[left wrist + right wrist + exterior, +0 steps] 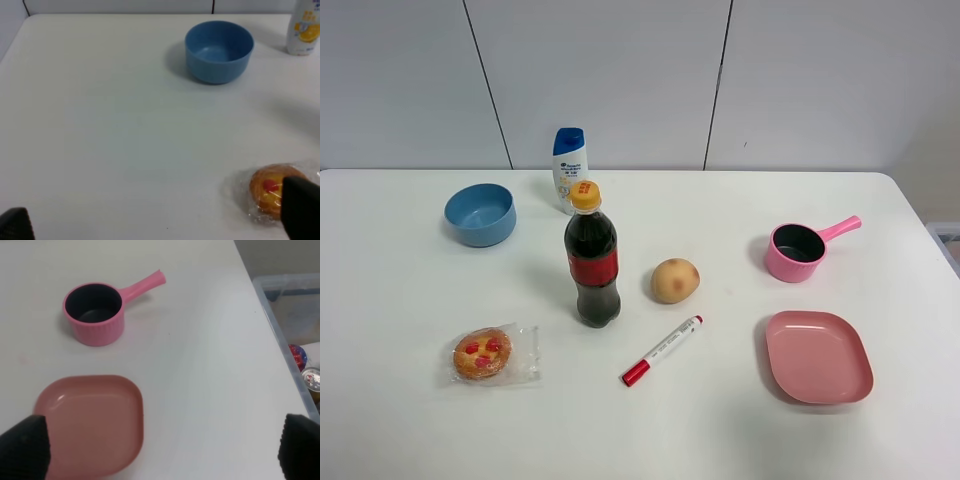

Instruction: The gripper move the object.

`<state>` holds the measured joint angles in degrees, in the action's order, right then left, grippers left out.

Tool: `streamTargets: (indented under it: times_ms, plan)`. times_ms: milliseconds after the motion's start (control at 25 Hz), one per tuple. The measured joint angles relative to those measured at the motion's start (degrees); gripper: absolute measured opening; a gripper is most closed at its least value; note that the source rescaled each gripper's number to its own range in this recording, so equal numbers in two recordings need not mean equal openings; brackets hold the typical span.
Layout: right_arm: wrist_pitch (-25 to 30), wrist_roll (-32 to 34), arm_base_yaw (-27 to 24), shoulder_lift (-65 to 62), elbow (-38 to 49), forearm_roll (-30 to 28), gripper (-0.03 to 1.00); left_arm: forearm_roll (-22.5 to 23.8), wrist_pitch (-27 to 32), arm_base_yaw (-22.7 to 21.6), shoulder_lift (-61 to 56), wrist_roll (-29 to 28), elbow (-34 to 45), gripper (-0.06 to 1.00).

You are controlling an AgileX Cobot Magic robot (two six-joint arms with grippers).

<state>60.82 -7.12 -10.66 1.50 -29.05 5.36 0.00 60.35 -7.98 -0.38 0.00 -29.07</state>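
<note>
The object, a round golden-orange pastry [483, 354] with red spots in a clear crinkly wrapper, lies on the white table at the front left. In the left wrist view the pastry [270, 192] sits just behind one black fingertip [302, 207]. My left gripper [160, 220] is open and empty, with its fingers wide apart. My right gripper [160, 450] is also open and empty, hovering short of the pink plate [90, 425]. Neither arm shows in the exterior high view.
A blue bowl [480, 214], a shampoo bottle [570, 168], a cola bottle [592, 260], a tan potato [675, 281], a red marker [662, 351], a pink saucepan [798, 250] and the pink plate [817, 356] stand on the table. A clear bin [295, 315] sits beyond the right edge.
</note>
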Motion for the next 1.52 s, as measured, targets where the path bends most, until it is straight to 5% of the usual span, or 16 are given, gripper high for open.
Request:
streamTargets:
  times_ms: [480, 1520]
  plan:
    - [0.4, -0.7, 4.2, -1.0, 0.2, 0.0, 0.9, 0.0, 0.0, 0.0, 0.0, 0.0, 0.0, 1.0]
    - [0.4, 2.0, 4.5, -1.6, 0.2, -2.0, 0.9, 0.0, 0.0, 0.0, 0.0, 0.0, 0.0, 1.0]
